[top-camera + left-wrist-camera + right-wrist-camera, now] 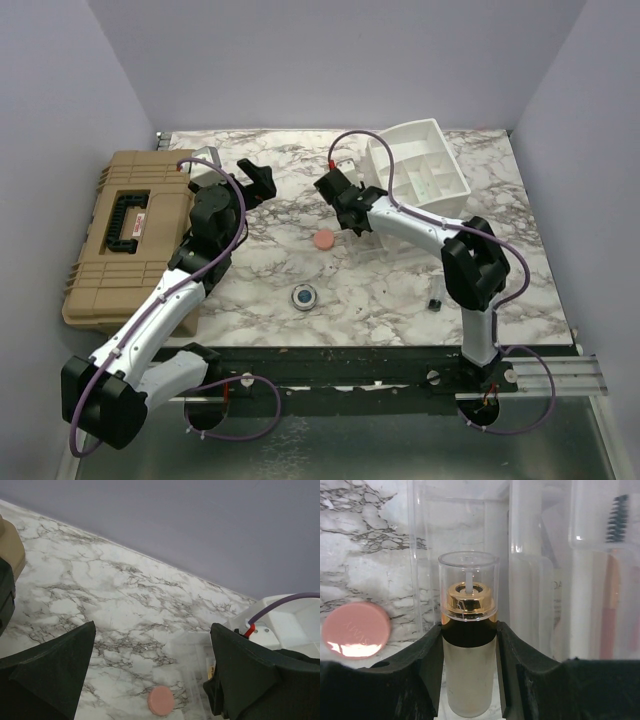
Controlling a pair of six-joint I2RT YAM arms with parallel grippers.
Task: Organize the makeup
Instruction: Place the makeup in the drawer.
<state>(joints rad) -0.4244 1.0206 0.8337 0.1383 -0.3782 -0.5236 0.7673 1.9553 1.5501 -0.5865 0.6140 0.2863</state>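
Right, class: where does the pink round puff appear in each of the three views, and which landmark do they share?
Top external: pink round puff at picture centre, near the right arm's jaws.
Left wrist: pink round puff at the bottom edge, centre.
Right wrist: pink round puff lower left, left of the pump bottle in the jaws.
Shared landmark: the clear organizer, just right of it in all three.

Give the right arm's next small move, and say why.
Probably ease the bottle forward into the clear organizer's empty compartment straight ahead: the right gripper is shut on it, that compartment lines up with it, and one further right already holds a brush.
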